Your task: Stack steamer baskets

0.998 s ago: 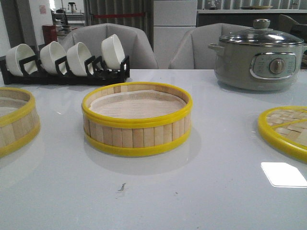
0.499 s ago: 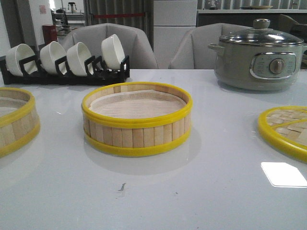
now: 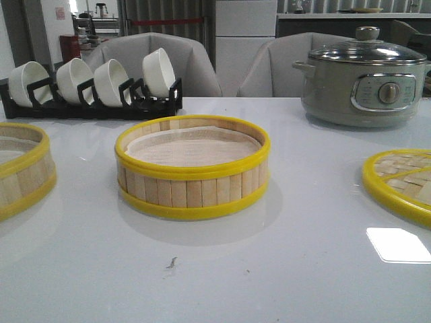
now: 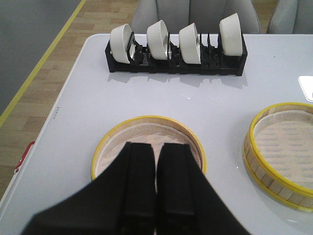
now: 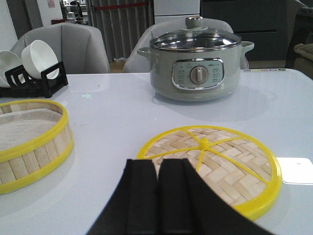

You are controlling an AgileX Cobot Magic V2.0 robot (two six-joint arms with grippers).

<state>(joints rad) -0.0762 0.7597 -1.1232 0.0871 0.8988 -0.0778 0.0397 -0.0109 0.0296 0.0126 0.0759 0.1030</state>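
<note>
Two steamer baskets stand on the white table. One is at the centre (image 3: 192, 168), lined with pale paper. The other is at the left edge (image 3: 20, 168), cut off by the frame. In the left wrist view my left gripper (image 4: 156, 145) is shut and empty, above the left basket (image 4: 146, 128), with the centre basket (image 4: 283, 152) off to one side. My right gripper (image 5: 157, 161) is shut and empty, just short of a flat woven bamboo lid with a yellow rim (image 5: 210, 161). The centre basket (image 5: 29, 137) shows beside it. Neither gripper shows in the front view.
A grey electric pot with a glass lid (image 3: 363, 81) stands at the back right. A black rack of white bowls (image 3: 94, 84) stands at the back left. The woven lid (image 3: 401, 178) lies at the right edge. Grey chairs stand behind the table.
</note>
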